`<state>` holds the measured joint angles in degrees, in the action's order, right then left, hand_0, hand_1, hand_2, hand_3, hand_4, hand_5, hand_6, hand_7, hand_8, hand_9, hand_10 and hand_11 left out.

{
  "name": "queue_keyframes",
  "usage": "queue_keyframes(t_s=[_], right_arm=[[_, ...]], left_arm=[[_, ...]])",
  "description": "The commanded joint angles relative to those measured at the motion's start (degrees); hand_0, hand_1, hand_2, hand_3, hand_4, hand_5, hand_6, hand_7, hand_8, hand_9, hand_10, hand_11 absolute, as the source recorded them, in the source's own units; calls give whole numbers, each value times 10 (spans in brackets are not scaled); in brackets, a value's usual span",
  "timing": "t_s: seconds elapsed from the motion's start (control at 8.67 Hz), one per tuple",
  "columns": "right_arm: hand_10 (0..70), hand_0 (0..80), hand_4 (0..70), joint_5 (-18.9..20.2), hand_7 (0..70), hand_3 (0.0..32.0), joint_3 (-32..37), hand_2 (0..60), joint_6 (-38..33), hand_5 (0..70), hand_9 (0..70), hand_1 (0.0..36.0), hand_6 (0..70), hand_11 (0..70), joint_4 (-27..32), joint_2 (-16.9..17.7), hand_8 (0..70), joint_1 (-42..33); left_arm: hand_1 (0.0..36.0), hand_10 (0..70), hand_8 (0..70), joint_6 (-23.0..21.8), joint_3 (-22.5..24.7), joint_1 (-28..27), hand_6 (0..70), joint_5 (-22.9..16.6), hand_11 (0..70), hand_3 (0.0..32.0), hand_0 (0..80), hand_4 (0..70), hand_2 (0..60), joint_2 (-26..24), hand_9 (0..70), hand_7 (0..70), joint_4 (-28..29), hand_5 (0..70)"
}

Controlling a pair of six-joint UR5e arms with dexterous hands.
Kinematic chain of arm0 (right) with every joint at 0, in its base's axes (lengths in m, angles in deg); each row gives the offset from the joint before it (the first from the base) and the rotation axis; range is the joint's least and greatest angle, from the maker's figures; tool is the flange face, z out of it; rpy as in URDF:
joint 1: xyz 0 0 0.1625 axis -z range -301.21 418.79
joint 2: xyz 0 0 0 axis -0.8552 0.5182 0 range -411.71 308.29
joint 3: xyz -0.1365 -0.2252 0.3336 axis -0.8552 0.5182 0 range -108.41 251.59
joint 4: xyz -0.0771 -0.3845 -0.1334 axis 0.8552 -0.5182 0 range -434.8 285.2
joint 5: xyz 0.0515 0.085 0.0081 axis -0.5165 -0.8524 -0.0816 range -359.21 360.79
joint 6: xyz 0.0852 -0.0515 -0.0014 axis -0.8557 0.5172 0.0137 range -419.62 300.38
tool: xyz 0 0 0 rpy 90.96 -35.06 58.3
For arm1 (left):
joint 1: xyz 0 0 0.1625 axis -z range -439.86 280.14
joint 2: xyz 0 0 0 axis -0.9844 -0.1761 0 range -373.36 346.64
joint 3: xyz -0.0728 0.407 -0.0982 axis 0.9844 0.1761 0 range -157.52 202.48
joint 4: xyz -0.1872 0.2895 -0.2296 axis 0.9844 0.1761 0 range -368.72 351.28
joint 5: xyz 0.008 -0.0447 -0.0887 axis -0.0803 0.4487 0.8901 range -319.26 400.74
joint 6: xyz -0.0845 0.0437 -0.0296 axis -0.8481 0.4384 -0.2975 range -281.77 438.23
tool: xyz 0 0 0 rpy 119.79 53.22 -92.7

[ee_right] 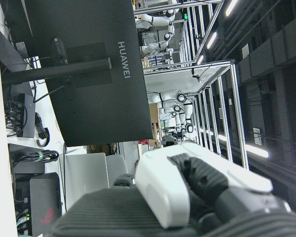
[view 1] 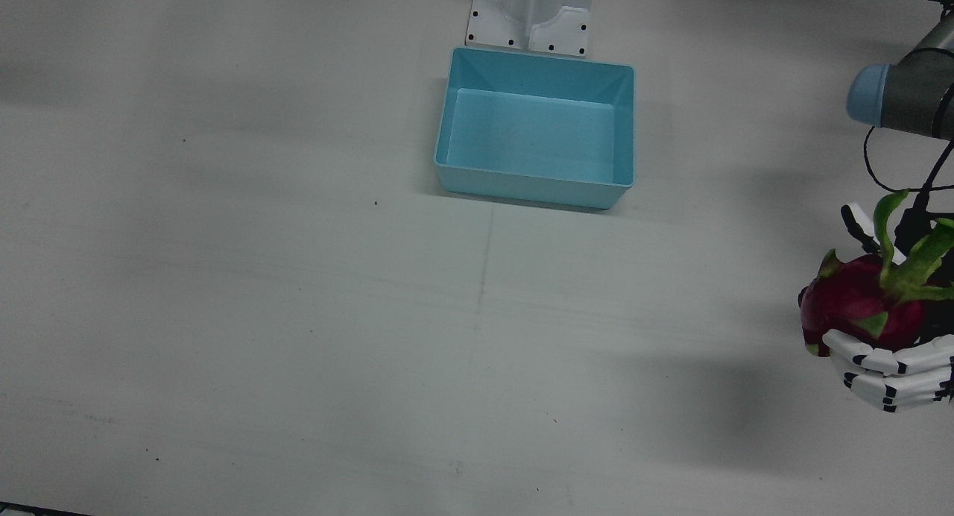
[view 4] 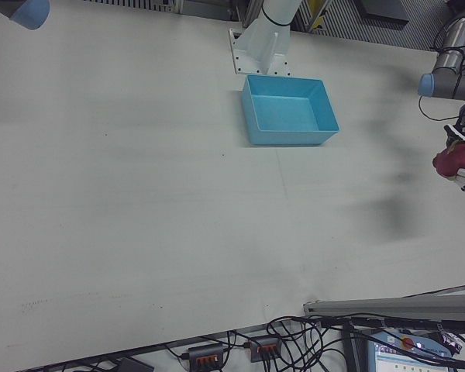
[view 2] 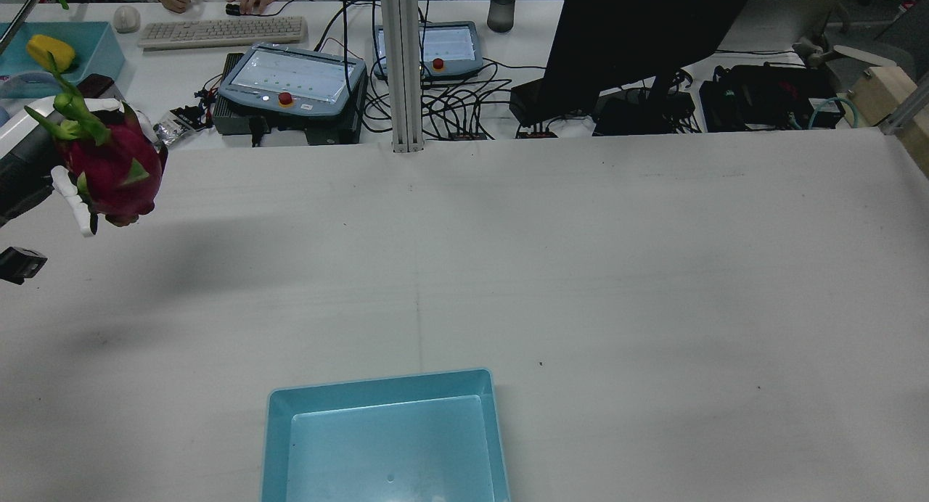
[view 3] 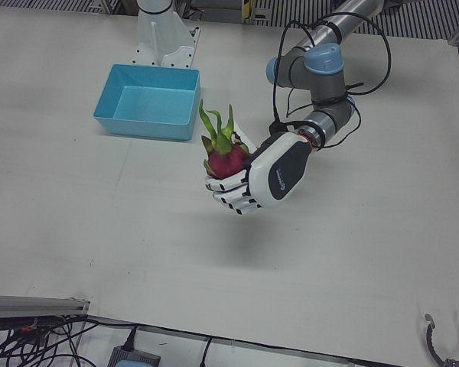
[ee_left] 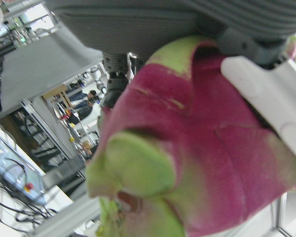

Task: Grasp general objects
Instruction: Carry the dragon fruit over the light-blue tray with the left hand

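**Setting: robotics lab**

Site was a robot lab. White table (view 2: 580,255) backed onto a bench with 2 teach pendants (view 2: 290,81), a keyboard (view 2: 221,32), a monitor (view 2: 639,38) and tangled cables (view 2: 464,103). Aluminium-frame cells with more white robots (ee_right: 160,19) stood behind.

Grey arm (view 3: 344,19) — white hand (view 3: 262,177)

The front view looks almost straight down on the white table (view 1: 298,315), pedestal at its top edge. The rear view faces forward from high behind; both share the blue bin (view 1: 536,132). The two side-front views look obliquely from the operators' edge. Each hand camera sits close, turned sideways; the left one is filled by the dragon fruit (ee_left: 202,158).
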<state>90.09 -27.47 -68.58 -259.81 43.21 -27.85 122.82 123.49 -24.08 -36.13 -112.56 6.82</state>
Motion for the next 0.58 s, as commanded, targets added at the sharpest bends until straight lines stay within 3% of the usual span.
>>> queue_keyframes(t_s=[0.0, 0.12, 0.46], right_arm=[[0, 0, 0, 0, 0, 0, 0, 0, 0, 0, 0, 0, 0, 0, 0, 0, 0, 1], [0, 0, 0, 0, 0, 0, 0, 0, 0, 0, 0, 0, 0, 0, 0, 0, 0, 1], [0, 0, 0, 0, 0, 0, 1, 0, 0, 0, 0, 0, 0, 0, 0, 0, 0, 1]], left_arm=[[12, 566, 586, -19, 59, -70, 700, -73, 700, 0, 406, 429, 302, -8, 700, 700, 57, 700], [3, 557, 579, -20, 60, -116, 700, -78, 700, 0, 407, 430, 263, -9, 700, 700, 86, 700], [8, 588, 619, -9, 79, -206, 700, -93, 700, 0, 433, 484, 262, -8, 700, 700, 104, 700]])
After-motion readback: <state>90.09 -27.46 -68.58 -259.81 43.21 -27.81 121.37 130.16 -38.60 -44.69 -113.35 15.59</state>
